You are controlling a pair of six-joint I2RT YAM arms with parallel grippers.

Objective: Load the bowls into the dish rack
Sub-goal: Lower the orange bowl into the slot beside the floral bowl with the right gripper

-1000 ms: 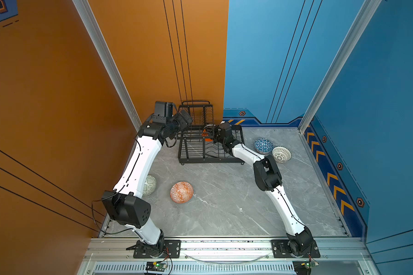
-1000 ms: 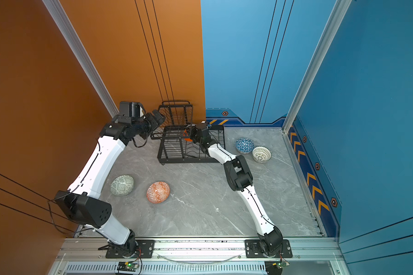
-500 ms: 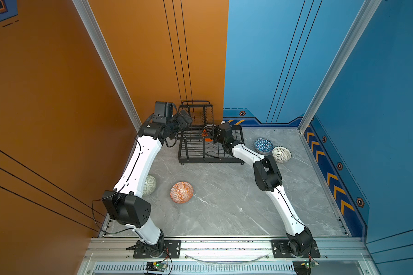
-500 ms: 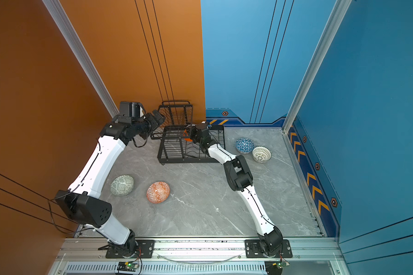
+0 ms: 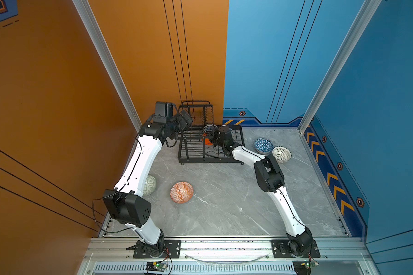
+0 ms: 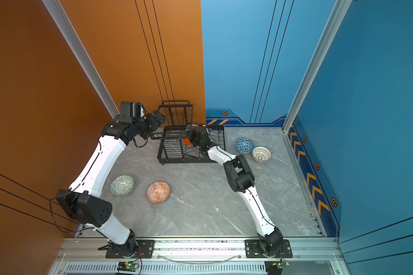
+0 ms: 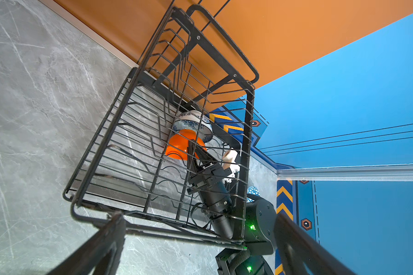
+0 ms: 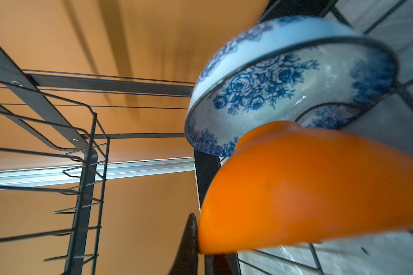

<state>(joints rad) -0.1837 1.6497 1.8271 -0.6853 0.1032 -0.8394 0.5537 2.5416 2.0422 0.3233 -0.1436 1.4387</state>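
Note:
The black wire dish rack (image 5: 210, 162) (image 6: 188, 162) (image 7: 167, 230) stands at the back against the orange wall. In its lower tray a blue-white floral bowl (image 5: 209, 128) (image 7: 193, 121) (image 8: 272, 95) stands on edge. Just in front of it is the plain orange bowl (image 5: 207, 142) (image 6: 186, 141) (image 7: 177, 147) (image 8: 308, 190), and my right gripper (image 5: 211, 141) (image 7: 193, 145) (image 8: 200, 238) is shut on its rim inside the rack. My left gripper (image 5: 187, 117) (image 6: 161, 116) (image 7: 196, 217) hangs open at the rack's left end, holding nothing.
A blue-white triangle bowl (image 5: 263, 145) (image 6: 244, 145) and a white lattice bowl (image 5: 281, 154) (image 6: 261, 154) sit right of the rack. An orange-white geometric bowl (image 5: 181, 192) (image 6: 158, 192) and a pale green bowl (image 5: 150, 188) (image 6: 122, 185) lie upside down at front left.

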